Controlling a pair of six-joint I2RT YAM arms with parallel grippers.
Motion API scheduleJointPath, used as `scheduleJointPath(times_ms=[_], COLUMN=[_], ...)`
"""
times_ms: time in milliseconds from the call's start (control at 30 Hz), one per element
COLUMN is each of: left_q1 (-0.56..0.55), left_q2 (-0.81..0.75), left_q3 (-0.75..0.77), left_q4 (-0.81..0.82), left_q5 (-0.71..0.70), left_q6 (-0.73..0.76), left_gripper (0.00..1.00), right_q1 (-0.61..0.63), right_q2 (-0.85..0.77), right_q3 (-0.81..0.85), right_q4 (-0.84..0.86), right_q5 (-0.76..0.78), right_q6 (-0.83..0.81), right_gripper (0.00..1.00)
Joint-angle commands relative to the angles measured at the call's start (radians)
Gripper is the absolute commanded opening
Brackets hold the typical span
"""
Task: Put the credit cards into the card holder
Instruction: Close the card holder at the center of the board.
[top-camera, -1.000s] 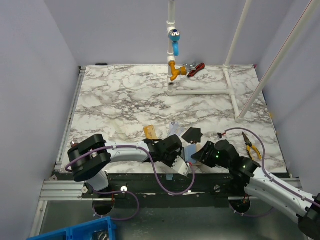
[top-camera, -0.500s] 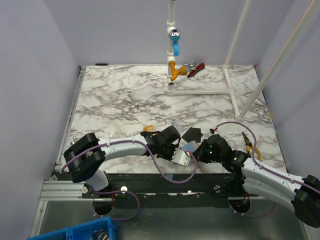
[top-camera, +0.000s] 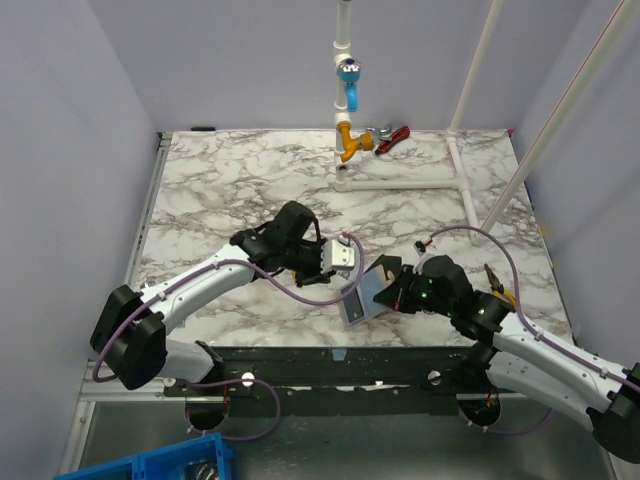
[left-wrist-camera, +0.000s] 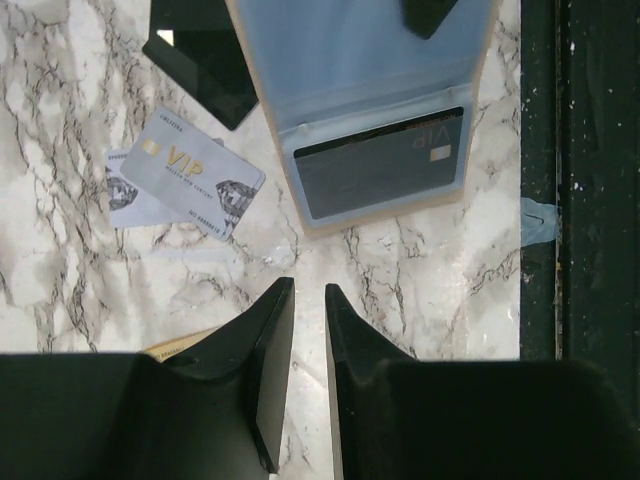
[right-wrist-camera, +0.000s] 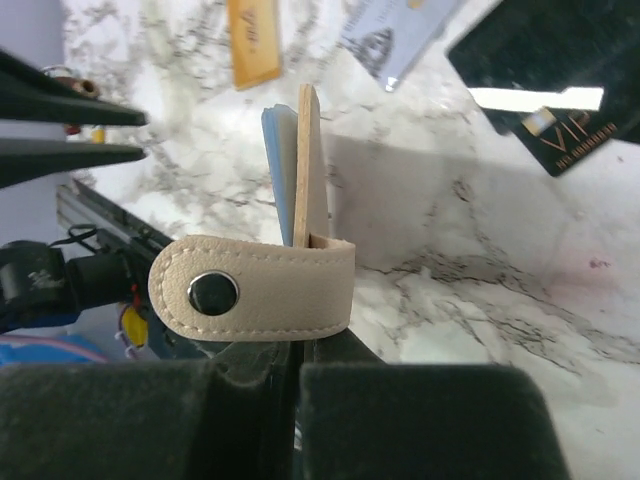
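Midway through loading: pinches the card holder open with right fingers; next likely needs barely parted, empty left fingers lowered onto the silver VIP card beside it.

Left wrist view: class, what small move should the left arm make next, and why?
Probably lower the left gripper toward the silver VIP card and widen its jaws. A dark card already sits in the card holder, which the right gripper holds open; the silver card lies loose beside it, and the left jaws are empty.
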Motion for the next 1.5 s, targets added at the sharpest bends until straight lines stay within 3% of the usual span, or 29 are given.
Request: scheduleJointPath(times_ms=[0,167,400,633,833,1000,1200,1467], left_q1=[0.128,0.267,0.317,0.321,0.317,0.316,0.314,0.269], left_q2=[-0.034,-0.007,0.019,-0.019,-0.1,-0.134,-0.128,-0.094], left_q3=[-0.014,-0.027,-0.052,-0.061,-0.062,-0.04,0.017,0.042], left_q4=[0.02,0.11,0.186,0.09,0.037,-0.027,-0.083,-0.033], left_q5=[0.187,0.25,0.336,0.461,0.555,0.614,0.709,0.695], left_q6=[-0.082,-0.175,-0.204,-0.115,-0.112,-0.12,-0.161,-0.205], left_gripper=[0.22,0.22,0.22,0.22,0.2,0.17,0.13,0.12], right_q1=[0.0,-0.001,-0.001,-0.001,-0.001,-0.001,-0.001,0.0], right_q2=[-0.045,-0.063,-0.038,-0.064,-0.053,-0.015,0.02,0.151], right_q3=[0.101,0.15,0.256,0.303,0.218,0.174,0.137,0.102], right_q4=[-0.053,-0.058,-0.023,0.074,0.282,0.342,0.385,0.523], right_q5=[-0.082,-0.183,-0.315,-0.241,-0.154,-0.082,-0.054,-0.132], right_q6=[-0.099,-0.125,-0.163,-0.107,-0.03,0.004,0.022,0.071], right_gripper=[0.01,0.01,0.01,0.01,0.01,0.01,0.01,0.01])
